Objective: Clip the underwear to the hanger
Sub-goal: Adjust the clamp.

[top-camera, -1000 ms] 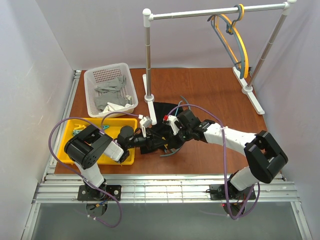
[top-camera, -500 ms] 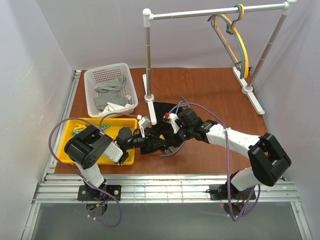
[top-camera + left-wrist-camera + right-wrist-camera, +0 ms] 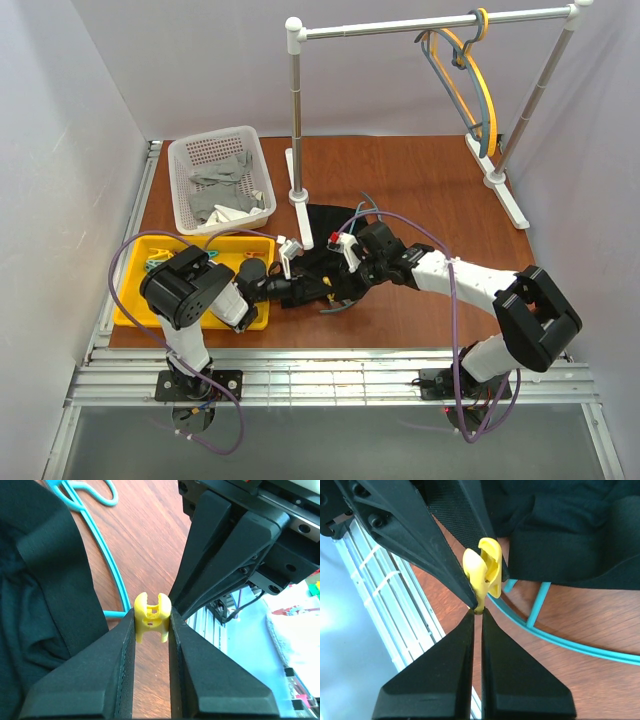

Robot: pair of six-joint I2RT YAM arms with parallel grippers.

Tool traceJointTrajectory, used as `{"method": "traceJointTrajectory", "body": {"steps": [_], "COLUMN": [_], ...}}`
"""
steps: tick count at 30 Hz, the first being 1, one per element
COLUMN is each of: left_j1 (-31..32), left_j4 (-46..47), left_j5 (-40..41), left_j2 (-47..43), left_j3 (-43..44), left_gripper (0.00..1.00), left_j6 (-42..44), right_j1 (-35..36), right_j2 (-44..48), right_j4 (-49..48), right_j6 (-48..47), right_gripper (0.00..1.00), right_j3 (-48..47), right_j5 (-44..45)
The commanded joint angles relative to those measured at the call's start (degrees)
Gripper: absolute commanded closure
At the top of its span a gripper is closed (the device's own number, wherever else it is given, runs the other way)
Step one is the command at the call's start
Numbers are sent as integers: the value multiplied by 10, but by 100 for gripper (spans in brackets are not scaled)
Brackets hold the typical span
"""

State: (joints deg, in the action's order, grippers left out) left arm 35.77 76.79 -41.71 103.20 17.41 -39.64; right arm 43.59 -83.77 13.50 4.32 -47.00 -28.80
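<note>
Noted: underwear [image 3: 45,605], matt black cloth; hanger [image 3: 107,562], smooth teal plastic; clip [image 3: 151,622], glossy yellow plastic; surface [image 3: 145,540], brown wood grain, low sheen.

You will find a white basket [image 3: 215,147] holding grey cloths [image 3: 222,192], a yellow tray [image 3: 126,298] beside it, a hanger rack [image 3: 296,120], and a yellow clip [image 3: 152,622].

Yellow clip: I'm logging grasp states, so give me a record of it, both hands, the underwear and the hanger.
clip: small yellow plastic clip, off the fabric
left hand: shut on the clip
right hand: nearly shut, tips at the clip's end
hanger: thin teal plastic hanger, lying flat
underwear: black soft fabric underwear, partly covering the hanger
</note>
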Motion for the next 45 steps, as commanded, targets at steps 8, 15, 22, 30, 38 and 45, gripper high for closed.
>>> {"method": "traceJointTrajectory", "body": {"steps": [8,15,22,30,38,45], "left_j1": [3,3,4,60,102,121], "left_j4": [98,109,98,-128,-164,14], "left_j5": [45,105,177,307,400,376], "left_j2": [-18,-27,-96,-235,-272,-220], "left_j3": [-5,-26,-52,5,-2,-36], "left_gripper": [93,98,100,100,100,100], "left_j6": [10,-29,-52,-35,-35,-54], "right_j1": [3,4,20,45,47,45], "right_j2": [59,145,254,255,285,305], "right_j4": [-11,-95,-294,-446,-488,-586], "right_j6": [-6,17,42,-10,-23,42], "right_gripper": [70,27,26,27,27,24], "right_j3": [16,79,224,257,267,309], "right_j5": [44,102,196,262,270,196]}}
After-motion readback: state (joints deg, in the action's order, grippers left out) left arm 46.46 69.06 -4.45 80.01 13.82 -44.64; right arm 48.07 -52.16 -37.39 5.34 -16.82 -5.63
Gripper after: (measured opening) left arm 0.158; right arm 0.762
